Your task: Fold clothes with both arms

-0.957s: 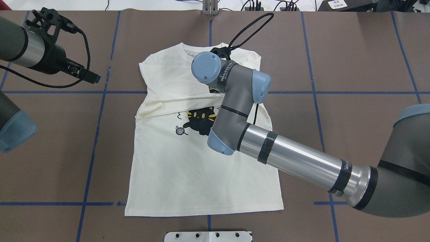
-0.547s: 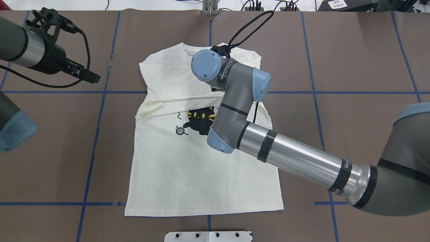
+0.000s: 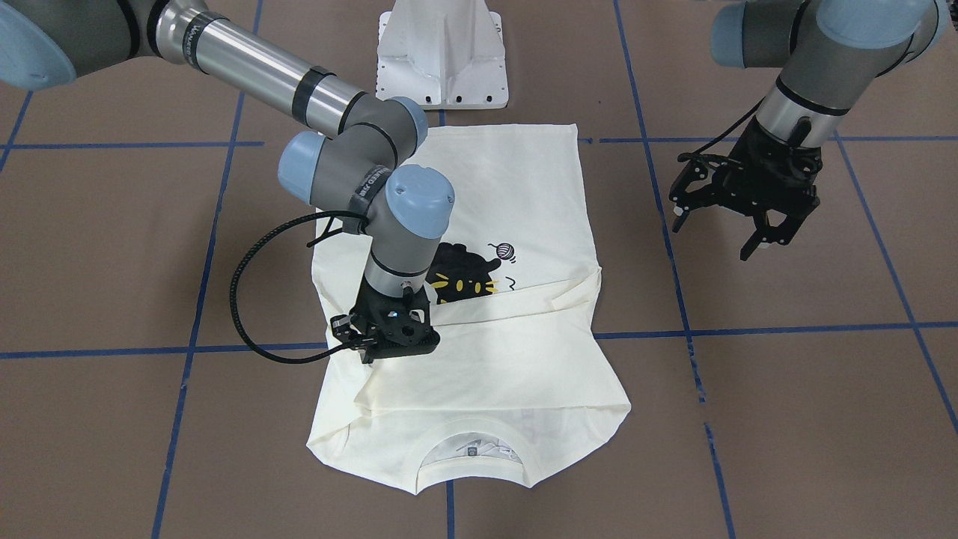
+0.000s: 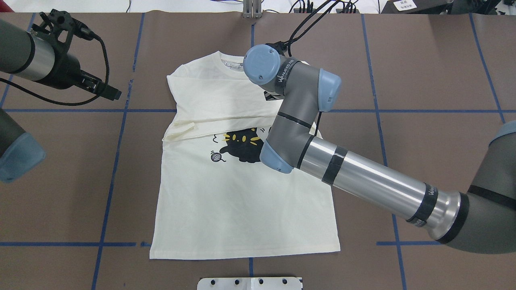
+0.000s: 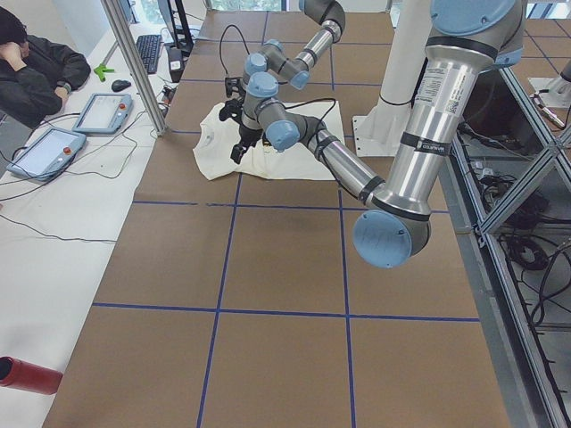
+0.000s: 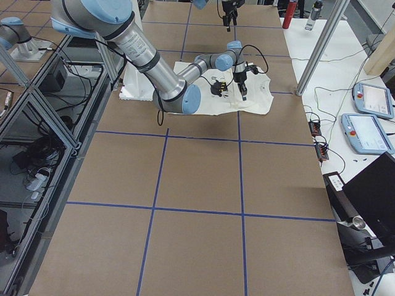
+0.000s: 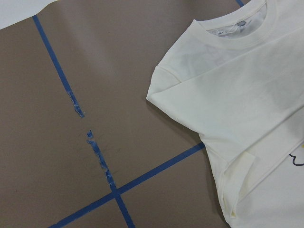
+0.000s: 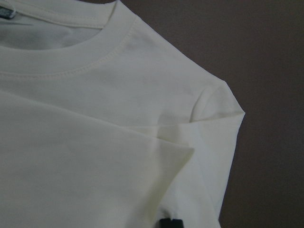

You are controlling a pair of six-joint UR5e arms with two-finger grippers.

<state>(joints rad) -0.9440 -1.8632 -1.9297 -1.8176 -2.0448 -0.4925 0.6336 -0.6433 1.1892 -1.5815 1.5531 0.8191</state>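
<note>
Exterior front-facing | T-shirt (image 3: 516, 359) flat on surface (image 3: 823, 419), collar away from robot | right pincer (image 3: 385, 340) nearer, low by its right-side shoulder, grip unclear | left pincer (image 3: 715, 236) spread, empty, well apart leftward

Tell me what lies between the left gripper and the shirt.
Only bare table, crossed by one blue tape line, separates the left gripper from the shirt; the front-facing view shows it.
</note>
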